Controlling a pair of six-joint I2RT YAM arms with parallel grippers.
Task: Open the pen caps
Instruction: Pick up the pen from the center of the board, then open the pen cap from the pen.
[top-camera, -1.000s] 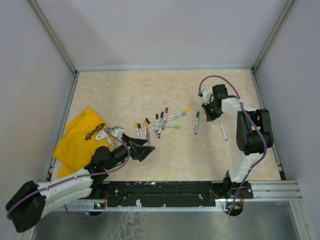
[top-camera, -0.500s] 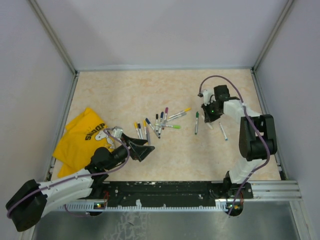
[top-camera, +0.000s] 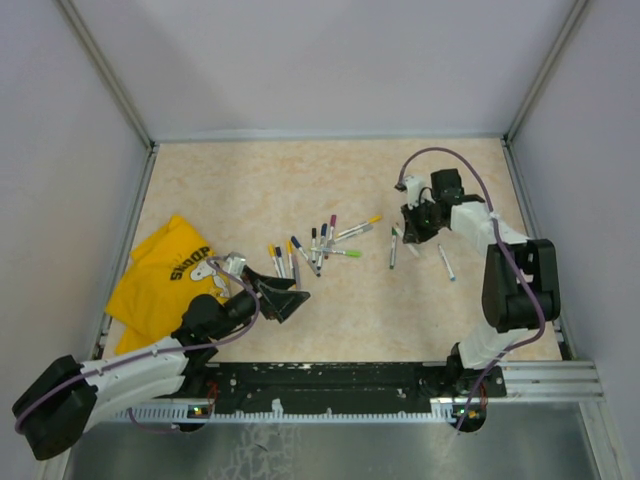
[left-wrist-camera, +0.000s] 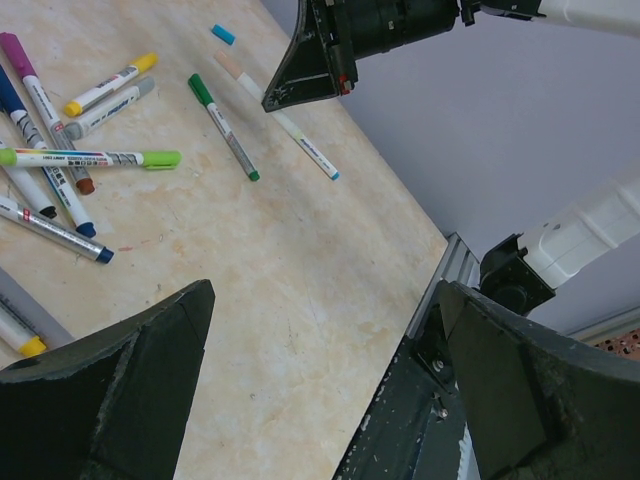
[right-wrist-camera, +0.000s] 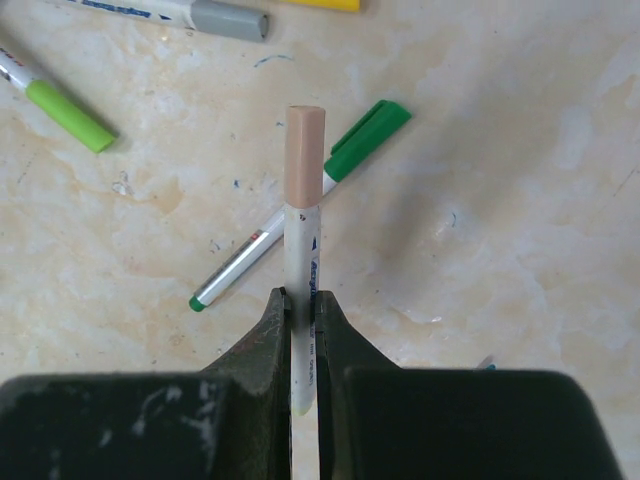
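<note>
Clamping pen (right-wrist-camera: 303, 225), right claw (right-wrist-camera: 302, 305) above tabletop (right-wrist-camera: 500, 250)

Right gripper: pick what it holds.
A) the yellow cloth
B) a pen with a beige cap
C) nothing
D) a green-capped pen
B: the right gripper is shut on a white pen with a beige cap; the green-capped pen lies loose beneath.
</note>
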